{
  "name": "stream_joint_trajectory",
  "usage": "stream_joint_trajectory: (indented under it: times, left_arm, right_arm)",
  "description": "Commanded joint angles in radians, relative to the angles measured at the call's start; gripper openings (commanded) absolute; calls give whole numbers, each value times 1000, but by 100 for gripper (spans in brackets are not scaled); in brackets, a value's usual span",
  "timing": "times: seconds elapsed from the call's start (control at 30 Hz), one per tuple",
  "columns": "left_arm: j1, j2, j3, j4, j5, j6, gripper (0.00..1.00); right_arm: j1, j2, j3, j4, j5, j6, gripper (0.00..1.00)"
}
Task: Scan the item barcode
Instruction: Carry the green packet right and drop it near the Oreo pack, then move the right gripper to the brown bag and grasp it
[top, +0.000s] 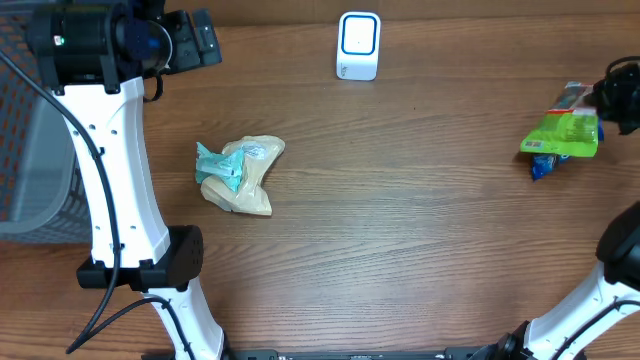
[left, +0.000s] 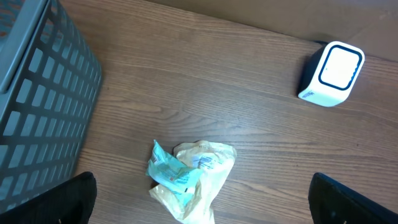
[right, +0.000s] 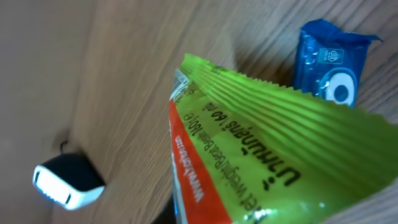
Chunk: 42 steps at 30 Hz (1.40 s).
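Note:
A green snack packet (top: 562, 135) with an orange stripe hangs at the far right of the table, and my right gripper (top: 612, 100) is shut on its end. In the right wrist view the packet (right: 267, 155) fills about a third of the picture and hides the fingers; no barcode shows on it. A blue wrapped item (top: 541, 166) lies just under it on the wood (right: 326, 62). The white scanner (top: 358, 45) stands at the back centre (right: 65, 180) (left: 333, 73). My left gripper (top: 195, 40) is open at the back left, its fingertips (left: 74, 199) wide apart with nothing between them.
A crumpled tan and teal bag (top: 240, 175) lies left of centre, below my left gripper (left: 189, 177). A grey mesh basket (top: 30, 150) stands along the left edge (left: 37, 93).

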Motion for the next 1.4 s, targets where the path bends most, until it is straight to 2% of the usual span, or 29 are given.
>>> stream_joint_trajectory:
  times: [0.0,0.13,0.4,0.6,0.83,0.9,1.03,1.37]
  left_arm:
    - [-13,-18,-2,1,-3,-6,100]
    - [-13,-18,-2,1,-3,-6,100]
    - [-13,-18,-2,1,-3,-6,100]
    - [-13,-18,-2,1,-3,-6,100]
    - [-13,-18,-2,1,-3,-6,100]
    - [-13,-18,-2,1,-3,-6,100]
    - [-13,-18,-2,1,-3,-6,100]
    - [-13,-18,-2,1,-3,-6,100]
  right_arm:
    - [-2,9,8,8,32,31,22]
    - [-2,-1,13,-2,-9,23,33]
    - [59,-111,79,-57,-164,-144,38]
    - [289,-202,79,-67,-195,-237,45]
    - [599,-171,72,-61,-175,-236,51]
    - [673,-150,72,-59,-175,-235,56]
    - [779,-95,64,-52,-177,-183,61]
    - [990,66,61,-30,-265,-182,62]
